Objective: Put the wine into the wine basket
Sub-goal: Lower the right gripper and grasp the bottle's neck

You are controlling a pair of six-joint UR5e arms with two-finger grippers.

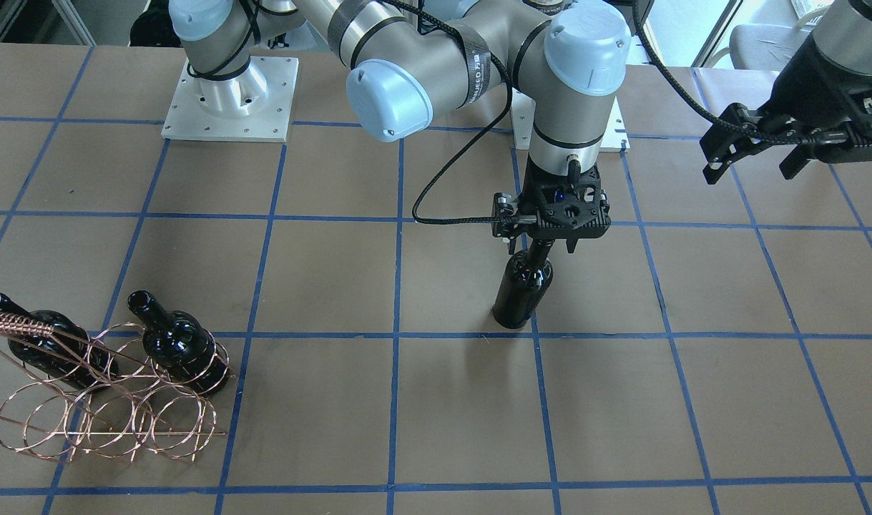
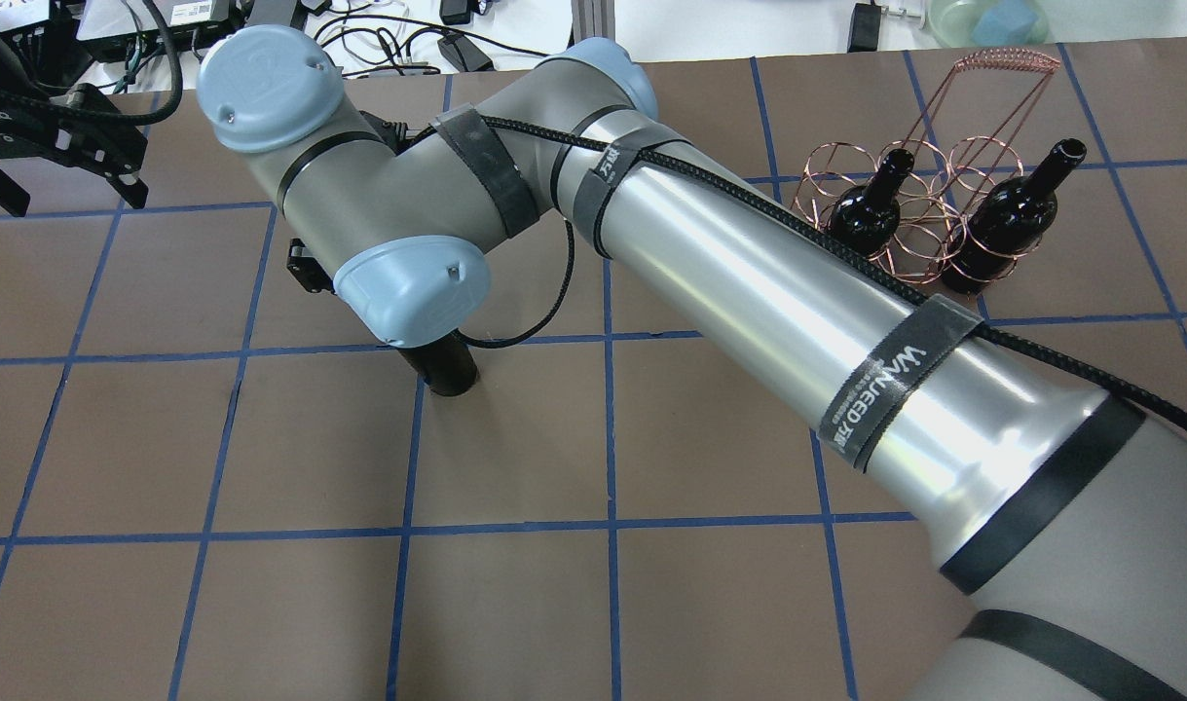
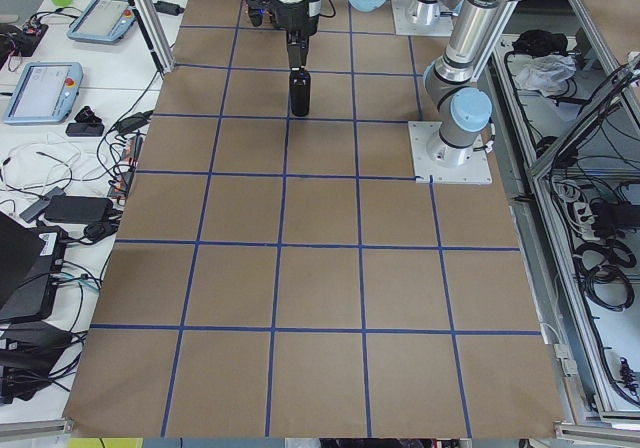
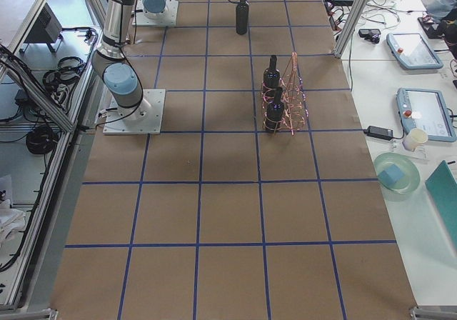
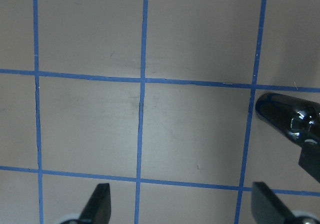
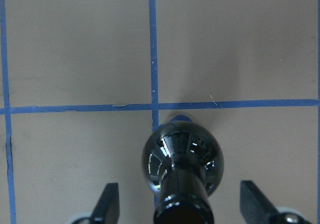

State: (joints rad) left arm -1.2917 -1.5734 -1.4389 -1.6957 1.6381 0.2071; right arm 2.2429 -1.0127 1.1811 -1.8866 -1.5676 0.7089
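Note:
A glossy black wine bottle (image 1: 523,286) stands upright on the table near its middle. My right gripper (image 1: 541,247) hangs straight over it, reaching across from the far side. In the right wrist view the gripper (image 6: 180,206) is open, with the bottle's neck (image 6: 182,199) between the two fingers and a gap on each side. The copper wire wine basket (image 1: 106,408) lies on the table to my right and holds two look-alike black bottles (image 1: 182,347) (image 1: 46,343). My left gripper (image 1: 750,168) is open and empty, raised off to the side.
The table is brown paper with a blue tape grid (image 1: 396,336). The arms' base plates (image 1: 228,100) sit at the robot's edge. The basket's twisted handle (image 2: 1007,60) sticks up. My right arm's long forearm (image 2: 749,282) spans the table between the basket and the standing bottle.

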